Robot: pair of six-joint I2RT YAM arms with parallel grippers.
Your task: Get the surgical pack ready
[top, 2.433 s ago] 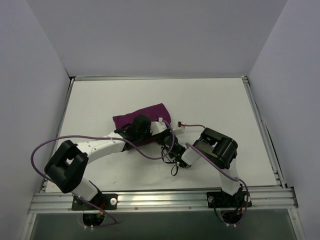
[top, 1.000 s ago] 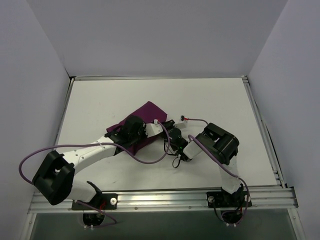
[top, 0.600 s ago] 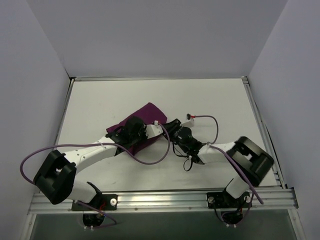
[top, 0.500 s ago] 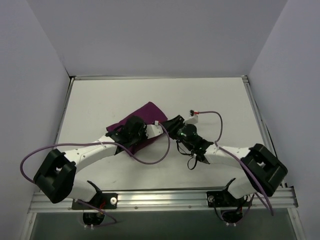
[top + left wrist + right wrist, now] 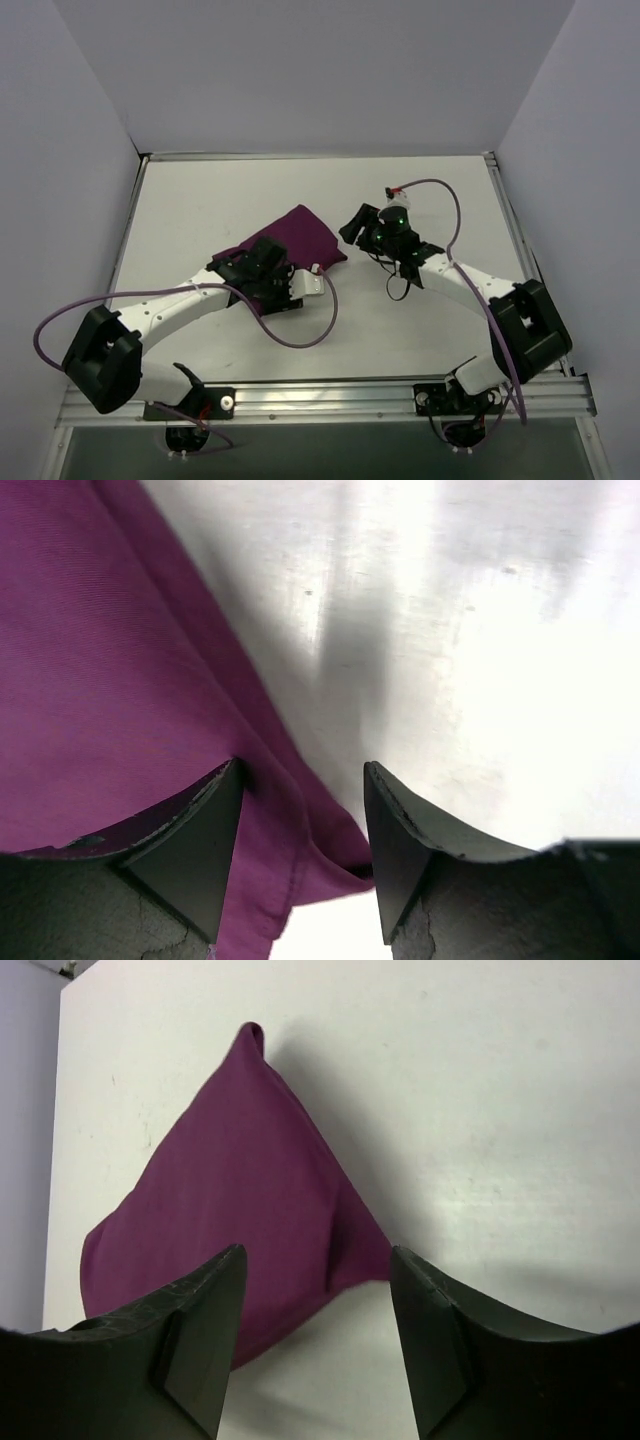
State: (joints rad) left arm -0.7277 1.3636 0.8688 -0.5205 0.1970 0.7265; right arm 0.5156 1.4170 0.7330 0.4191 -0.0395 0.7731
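folded purple cloth (image 5: 300,232) lies left of centre on the bench (image 5: 200,200) — left tool (image 5: 300,810) and right tool (image 5: 315,1252) both released, empty; wrapping step seems nearly done — next, regrip a loose edge

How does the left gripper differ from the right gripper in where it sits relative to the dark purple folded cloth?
The left gripper sits right at the dark purple cloth, with the cloth's hem lying between its fingers. The right gripper stands off from it, with the whole cloth in view ahead of its fingers. The left gripper is at the cloth's near edge, the right gripper off its right side. Both are open and grip nothing.
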